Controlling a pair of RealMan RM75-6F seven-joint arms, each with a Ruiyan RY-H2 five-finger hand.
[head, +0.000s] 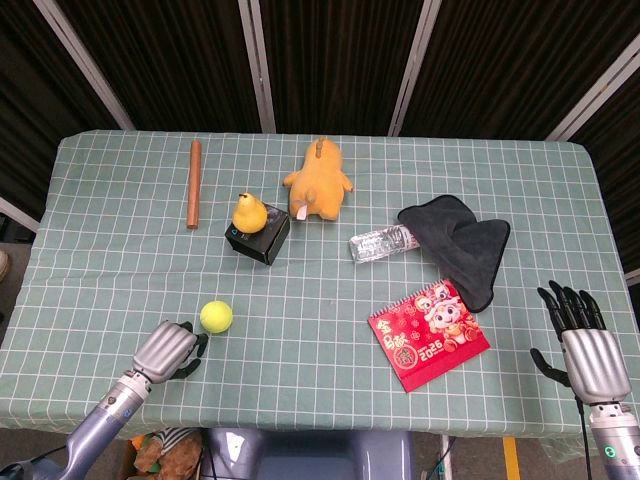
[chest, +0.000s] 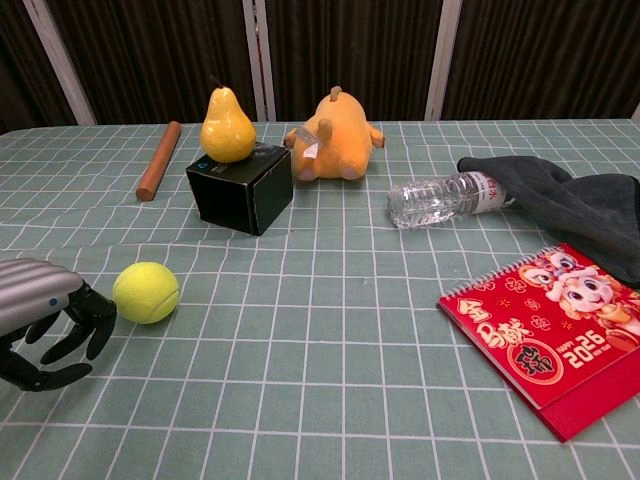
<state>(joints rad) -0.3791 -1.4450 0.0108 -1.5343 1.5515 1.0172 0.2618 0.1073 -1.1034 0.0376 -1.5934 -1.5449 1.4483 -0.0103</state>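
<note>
Yellow-green and fuzzy, one tennis ball (chest: 146, 292) lies near the front left of the table, and we see our left hand (chest: 48, 325) just beside it, fingers curved and apart around empty air, not touching the ball. Our right hand (head: 583, 345) hovers over the table's right front corner, fingers spread straight, holding nothing.

We count one of each thing: one black cardboard box (chest: 241, 187) with one yellow pear (chest: 227, 126) standing upright on top, one orange plush toy (chest: 334, 138) just behind the box, one brown wooden rod (chest: 159, 173) to the left, one clear plastic bottle (chest: 445, 198) lying on its side with its cap end touching one dark grey cloth (chest: 580, 209), and one red spiral-bound 2026 calendar (chest: 548, 335) lying flat near the cloth.

All rest on a green tablecloth with a white grid (head: 300, 360). Behind the table we see dark panels crossed by pale metal bars (head: 256, 60).
</note>
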